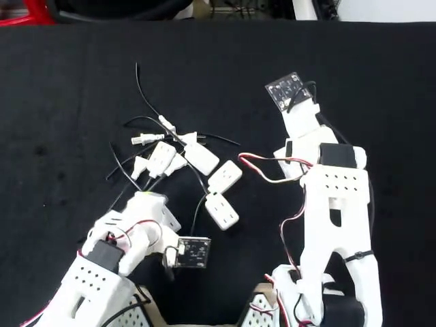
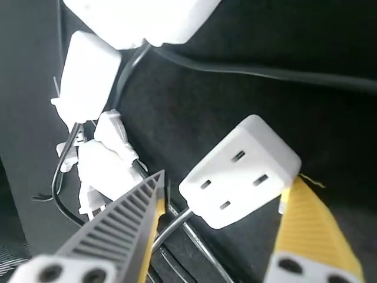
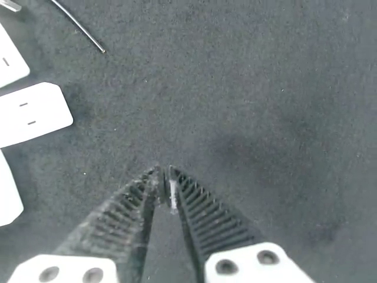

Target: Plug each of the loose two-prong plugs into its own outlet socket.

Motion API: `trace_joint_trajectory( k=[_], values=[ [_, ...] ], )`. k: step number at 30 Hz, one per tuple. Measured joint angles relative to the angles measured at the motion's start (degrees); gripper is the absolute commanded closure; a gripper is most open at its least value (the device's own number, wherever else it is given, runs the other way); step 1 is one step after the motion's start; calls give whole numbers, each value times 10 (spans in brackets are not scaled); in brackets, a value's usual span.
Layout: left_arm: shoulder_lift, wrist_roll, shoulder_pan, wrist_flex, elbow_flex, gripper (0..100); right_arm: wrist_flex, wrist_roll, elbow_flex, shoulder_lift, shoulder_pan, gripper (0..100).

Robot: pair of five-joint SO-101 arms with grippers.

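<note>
Where the black counter (image 1: 381, 82) spreads under both arms, you have a tangle of white outlet sockets (image 1: 201, 158), small white two-prong plugs (image 1: 167, 125) and thin black cords (image 1: 139, 85) lying left of centre. Two blocks sit at the near right of the tangle, the nearer socket (image 1: 221, 210) just beside the farther socket (image 1: 225, 176). One loose plug (image 1: 145, 139) lies at the far left of the group, prongs pointing left, in no socket. Your left arm (image 1: 102, 272) comes in from the near left corner, its wrist at the near edge of the tangle. Your left gripper (image 2: 227, 178) is partly open, a grey ribbed finger (image 2: 126, 218) on one side and a yellow finger (image 2: 306, 224) on the other. A slotted socket (image 2: 238, 171) lies between them, slots facing the camera. The grey finger stands apart from it. The yellow finger shows from behind one corner, and you cannot tell whether it touches. Bunched plugs (image 2: 109, 156) lie just past the grey fingertip. Your right arm (image 1: 334, 204) stands at the right, apart from the tangle. Your right gripper (image 3: 165, 177) hangs over bare counter, fingers drawn together to a thin slit with nothing between them, and a white socket face (image 3: 32, 112) lies near it.
</note>
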Motion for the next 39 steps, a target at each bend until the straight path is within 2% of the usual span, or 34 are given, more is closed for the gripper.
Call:
trace_joint_trajectory(
  k=[3, 8, 10, 13, 15, 23, 26, 28, 30, 32, 36, 38, 39],
  values=[
    [0, 0, 1, -1, 4, 717, 0, 0, 0, 0, 0, 984],
    [-4, 0, 4, 4, 26, 859, 0, 0, 0, 0, 0, 984],
    [-3, 4, 4, 25, 27, 902, 0, 0, 0, 0, 0, 984],
    [-8, 21, 3, 74, 18, 915, -1, 0, 0, 0, 0, 984],
    [-4, 53, 2, 113, -6, 915, -1, 0, 0, 0, 0, 984],
    [-4, 272, 2, 331, -181, 900, -1, 0, 0, 0, 0, 984],
    [-4, 314, 2, 403, -222, 877, -1, 0, 0, 0, 0, 984],
    [-5, 331, 2, 416, -236, 851, -1, 0, 0, 0, 0, 984],
    [-5, 327, 2, 411, -238, 804, -1, 0, 0, 0, 0, 984],
    [-4, 287, 2, 386, -233, 735, -1, 0, 0, 0, 0, 984],
    [-4, 115, -13, 273, -161, 588, -1, 0, 0, 0, 0, 984],
    [-4, 26, -34, 193, -117, 563, -1, 0, 0, 0, 0, 984],
    [-4, 8, -42, 150, -100, 567, -1, 0, 0, 0, 0, 984]
  ],
)
